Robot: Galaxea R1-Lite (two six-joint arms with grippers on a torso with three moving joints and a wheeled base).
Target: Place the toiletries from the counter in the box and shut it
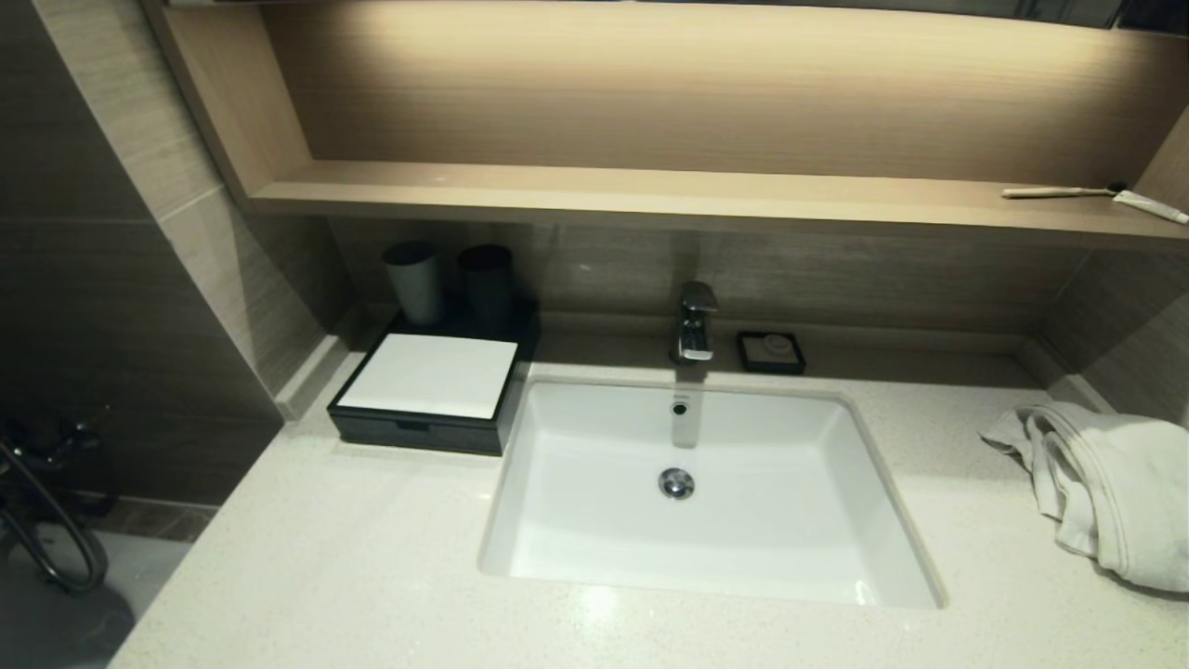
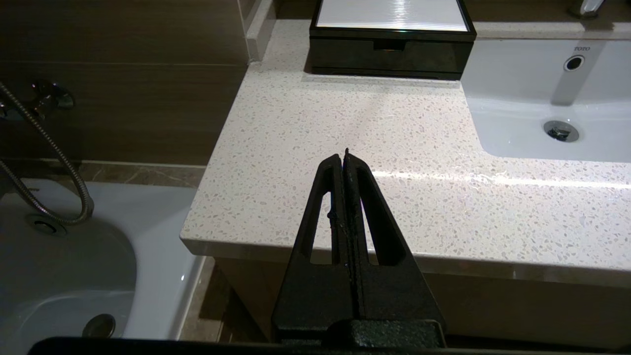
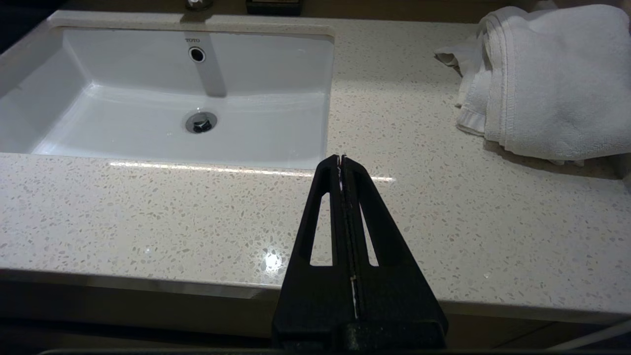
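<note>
I'm seeing the black box (image 1: 429,392) sitting lidded on the counter (image 1: 372,557) left of the sink (image 1: 692,483). My left gripper (image 2: 345,154) and right gripper (image 3: 341,159) are hovering at the counter's front edge, fingers pressed together, gripping nothing.

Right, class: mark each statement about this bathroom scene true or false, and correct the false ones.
1. The box is shut. True.
2. The box sits right of the sink. False: it sits left of it, against the back wall.
3. A toothbrush and a tube lie on the shelf. True.
4. The left gripper is open. False: its fingers are pressed together above the counter.
5. The towel lies in the sink. False: it lies on the counter, right of the sink.
6. The right gripper is shut and holds nothing. True.
</note>
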